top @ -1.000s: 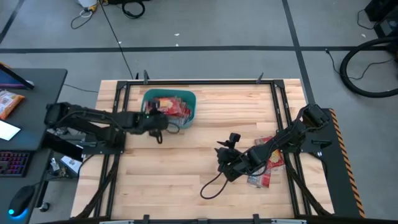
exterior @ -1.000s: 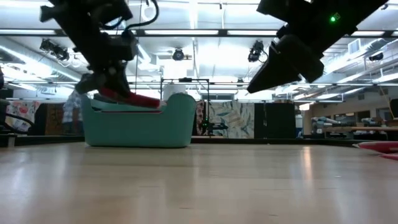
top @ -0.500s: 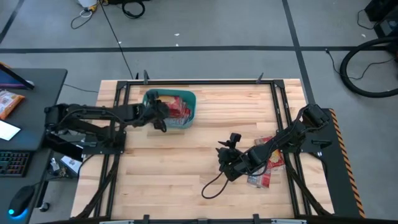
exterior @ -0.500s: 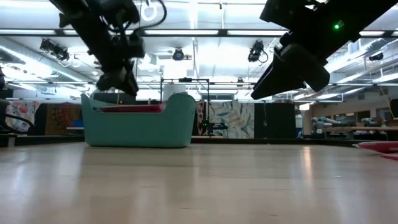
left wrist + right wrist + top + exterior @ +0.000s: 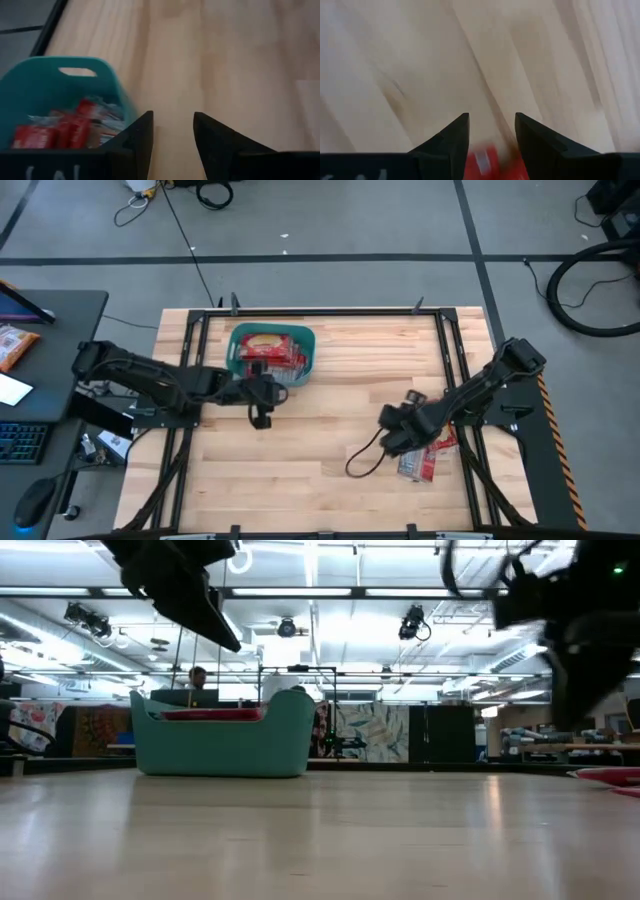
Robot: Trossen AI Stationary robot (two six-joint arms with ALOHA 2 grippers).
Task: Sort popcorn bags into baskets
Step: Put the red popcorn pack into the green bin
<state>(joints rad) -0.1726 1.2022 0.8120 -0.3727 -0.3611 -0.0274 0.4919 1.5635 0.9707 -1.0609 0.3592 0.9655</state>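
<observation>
The teal basket (image 5: 240, 352) stands at the table's far left, its base flat on the wood, with several red popcorn bags (image 5: 275, 352) lying inside; it also shows in the low view (image 5: 225, 740) and the left wrist view (image 5: 45, 80). My left gripper (image 5: 262, 402) hangs open and empty just near-side of the basket, fingers apart (image 5: 172, 127). More popcorn bags (image 5: 422, 465) lie flat at the right. My right gripper (image 5: 393, 427) hovers open beside them, touching nothing; a red bag (image 5: 482, 162) shows between its fingers, below them.
Dark frame rails (image 5: 452, 350) run along the table's left, right and far edges. A black cable loop (image 5: 362, 465) hangs from the right arm over the table's middle. A desk (image 5: 50, 310) with an orange packet (image 5: 14, 346) stands left of the table. Bare wood lies between the arms.
My left gripper carried a red bag over the basket, let it go so that it now lies inside, then drew back toward the table's near edge. My right gripper has moved toward the table's right edge, closer to the loose bags.
</observation>
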